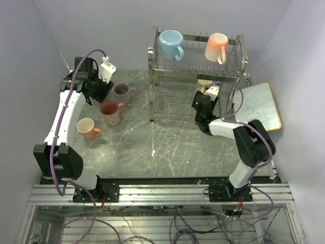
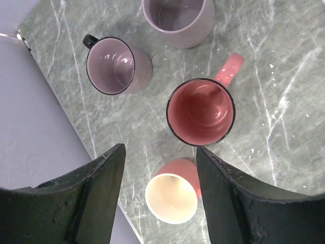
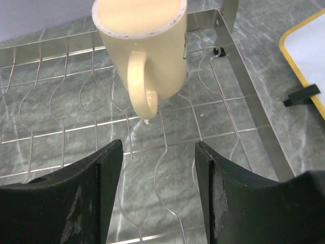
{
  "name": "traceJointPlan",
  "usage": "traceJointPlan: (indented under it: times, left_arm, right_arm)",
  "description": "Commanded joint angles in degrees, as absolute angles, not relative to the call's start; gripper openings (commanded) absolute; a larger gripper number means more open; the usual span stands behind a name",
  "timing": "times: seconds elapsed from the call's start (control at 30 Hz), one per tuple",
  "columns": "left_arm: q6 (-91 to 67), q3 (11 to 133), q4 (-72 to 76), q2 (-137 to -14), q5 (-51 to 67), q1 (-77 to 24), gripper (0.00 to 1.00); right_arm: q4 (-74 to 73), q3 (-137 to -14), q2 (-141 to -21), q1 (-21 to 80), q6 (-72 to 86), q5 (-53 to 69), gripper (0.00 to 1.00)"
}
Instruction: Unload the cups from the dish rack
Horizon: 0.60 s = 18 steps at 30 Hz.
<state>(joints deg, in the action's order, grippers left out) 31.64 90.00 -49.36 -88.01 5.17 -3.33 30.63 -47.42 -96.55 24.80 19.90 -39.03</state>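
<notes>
The chrome dish rack [image 1: 152, 66] stands at the back. A light blue cup [image 1: 171, 43] and a peach cup [image 1: 217, 47] sit on its top tier. A pale yellow cup [image 3: 144, 46] rests on the lower wire shelf [image 3: 61, 127], partly hidden from above [image 1: 204, 82]. My right gripper [image 3: 159, 147] is open just short of the cup's handle, holding nothing [image 1: 204, 97]. My left gripper [image 2: 160, 152] hangs open and empty above four cups on the table: two mauve cups [image 2: 118, 66] [image 2: 177, 18], a red-pink one [image 2: 200, 112] and a salmon one [image 2: 172, 195].
A gold-framed whiteboard [image 1: 259, 107] lies right of the rack, its corner showing in the right wrist view [image 3: 310, 46]. The rack's post [image 3: 229, 10] and side bar stand close to my right fingers. The table's left edge [image 2: 76, 122] runs beside the mauve cup.
</notes>
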Motion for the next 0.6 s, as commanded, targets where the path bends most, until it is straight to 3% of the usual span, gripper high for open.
traceJointPlan:
  times: [0.0, 0.57]
  left_arm:
    - [31.4, 89.0, -52.1, -82.6, 8.8, -3.6, 0.69]
    - [33.2, 82.7, -53.4, -74.4, 11.4, -3.5, 0.69]
  right_arm:
    - [39.4, -50.4, -102.8, 24.3, 15.3, -41.1, 0.58]
    - [42.7, -60.6, -116.1, 20.3, 8.2, -37.3, 0.50]
